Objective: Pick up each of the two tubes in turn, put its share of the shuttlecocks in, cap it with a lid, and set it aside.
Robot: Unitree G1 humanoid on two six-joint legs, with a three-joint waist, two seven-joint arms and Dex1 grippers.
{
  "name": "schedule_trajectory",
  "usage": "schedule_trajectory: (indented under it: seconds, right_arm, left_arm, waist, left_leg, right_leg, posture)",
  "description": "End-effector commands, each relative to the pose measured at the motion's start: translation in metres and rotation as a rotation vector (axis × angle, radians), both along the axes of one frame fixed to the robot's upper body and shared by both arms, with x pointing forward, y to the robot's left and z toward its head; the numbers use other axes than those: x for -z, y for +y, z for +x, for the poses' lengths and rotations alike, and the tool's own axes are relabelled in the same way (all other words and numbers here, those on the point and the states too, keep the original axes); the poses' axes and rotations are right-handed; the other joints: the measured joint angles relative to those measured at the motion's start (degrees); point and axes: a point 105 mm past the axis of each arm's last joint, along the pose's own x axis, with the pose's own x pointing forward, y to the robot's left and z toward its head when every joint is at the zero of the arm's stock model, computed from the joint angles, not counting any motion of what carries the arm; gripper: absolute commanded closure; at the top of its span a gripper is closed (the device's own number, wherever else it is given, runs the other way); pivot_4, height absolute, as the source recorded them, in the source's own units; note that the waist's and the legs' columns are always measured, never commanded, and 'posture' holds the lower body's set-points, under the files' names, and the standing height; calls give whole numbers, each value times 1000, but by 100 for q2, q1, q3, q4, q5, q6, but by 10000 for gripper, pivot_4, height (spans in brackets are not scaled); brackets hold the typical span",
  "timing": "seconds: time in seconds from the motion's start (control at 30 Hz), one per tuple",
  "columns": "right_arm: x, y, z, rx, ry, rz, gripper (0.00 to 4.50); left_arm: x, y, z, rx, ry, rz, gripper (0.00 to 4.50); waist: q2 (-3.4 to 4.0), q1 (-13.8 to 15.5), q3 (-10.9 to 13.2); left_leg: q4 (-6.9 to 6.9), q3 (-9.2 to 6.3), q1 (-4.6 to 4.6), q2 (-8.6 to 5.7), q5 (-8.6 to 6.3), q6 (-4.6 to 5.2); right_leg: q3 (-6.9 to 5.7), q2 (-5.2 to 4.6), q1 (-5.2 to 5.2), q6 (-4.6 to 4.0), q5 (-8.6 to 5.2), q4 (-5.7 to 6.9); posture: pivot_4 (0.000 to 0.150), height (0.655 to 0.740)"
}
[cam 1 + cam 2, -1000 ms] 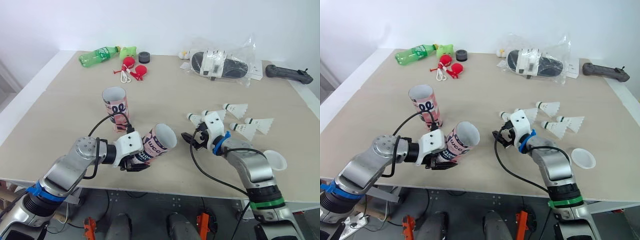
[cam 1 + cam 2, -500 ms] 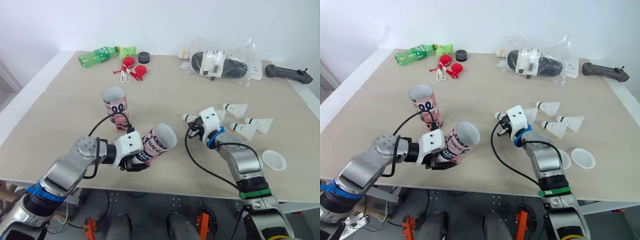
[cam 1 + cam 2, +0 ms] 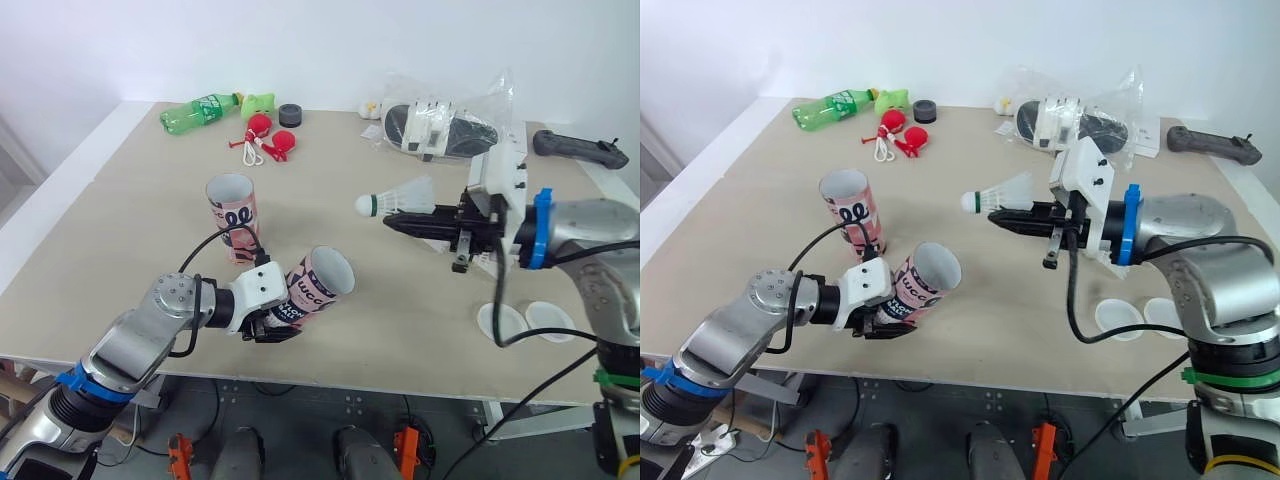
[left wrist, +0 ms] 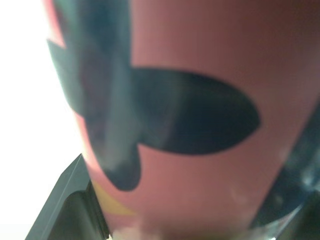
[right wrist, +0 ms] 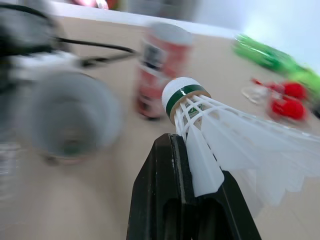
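Observation:
My left gripper (image 3: 268,320) is shut on a pink tube (image 3: 312,288), holding it tilted just above the table's front edge with its open mouth facing right. The left wrist view shows that tube's pink wall (image 4: 190,125) up close. A second pink tube (image 3: 232,215) stands upright behind it. Raised above the table's middle, my right gripper (image 3: 398,221) is shut on a white shuttlecock (image 3: 395,198) by its feathers, cork pointing left. In the right wrist view the shuttlecock (image 5: 200,115) points towards the upright tube. Two white lids (image 3: 503,322) lie at the front right.
Along the back edge lie a green bottle (image 3: 195,112), red toys (image 3: 270,140), a black roll (image 3: 289,113), a plastic bag with a black-and-white item (image 3: 440,125) and a black controller (image 3: 580,148). My right arm hides the other shuttlecocks.
My right gripper has shut on a shuttlecock and lifted it off the table. A second lid has come into sight. The left arm and tube stayed still.

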Motion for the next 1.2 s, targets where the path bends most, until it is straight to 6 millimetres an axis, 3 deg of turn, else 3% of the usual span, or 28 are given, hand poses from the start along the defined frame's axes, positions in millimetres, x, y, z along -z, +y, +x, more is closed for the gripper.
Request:
schedule_trajectory:
  seconds: [0.03, 0.23, 0.57, 0.7, 0.9, 1.03, 1.2]
  right_arm:
    - [2, 14, -12, -93, -41, -137, 43878]
    - [24, 27, -16, -158, -32, -258, 43878]
    - [29, 42, -26, -236, -18, -256, 43878]
    - [29, 43, -27, -234, -13, -239, 30609]
    - [17, 39, -30, -191, 29, -121, 1381]
    - [0, -3, 0, 102, 67, 86, 593]
    - [8, -52, 24, 385, 90, 214, 593]
  left_arm:
    - [9, -1, -1, -6, 24, 14, 15125]
    - [9, -1, -2, -9, 24, 15, 15125]
    - [10, -1, -3, -2, 24, 20, 15125]
    - [10, -1, -3, 0, 26, 21, 15125]
    - [11, -1, -4, 3, 26, 22, 15125]
    - [12, 0, -5, 1, 33, 21, 15125]
    - [14, -2, -7, 4, 40, 15, 15125]
  waist:
    - [0, -4, 0]
    - [0, 6, 0]
    - [0, 8, 0]
    - [0, 8, 0]
    - [-2, 12, -1]
    - [-4, 18, -1]
    - [-6, 8, -3]
  left_leg:
    - [1, 1, 0, 0, 0, 0]
    - [1, 5, -5, -1, 0, 0]
    - [1, 5, -6, -2, 0, 0]
    - [1, 5, -6, -2, 0, 0]
    - [0, 4, -7, -2, 0, 0]
    - [1, 1, -13, -4, 0, 0]
    - [4, 2, -10, -4, 0, 0]
  right_leg:
    - [0, -1, -1, 0, 0, 0]
    - [0, -5, -8, -1, 0, -2]
    - [-1, -7, -9, 1, -1, -2]
    - [-1, -7, -8, 1, -1, -2]
    - [-1, -7, -8, 1, -4, -2]
    - [-2, -7, -7, 1, -5, -2]
    - [-2, -8, -6, 0, -4, -2]
  posture:
    - [1500, 7400]
    - [1500, 7400]
    - [1500, 7400]
    - [1500, 7400]
    - [1500, 7400]
    - [1500, 7400]
    - [1500, 7400]
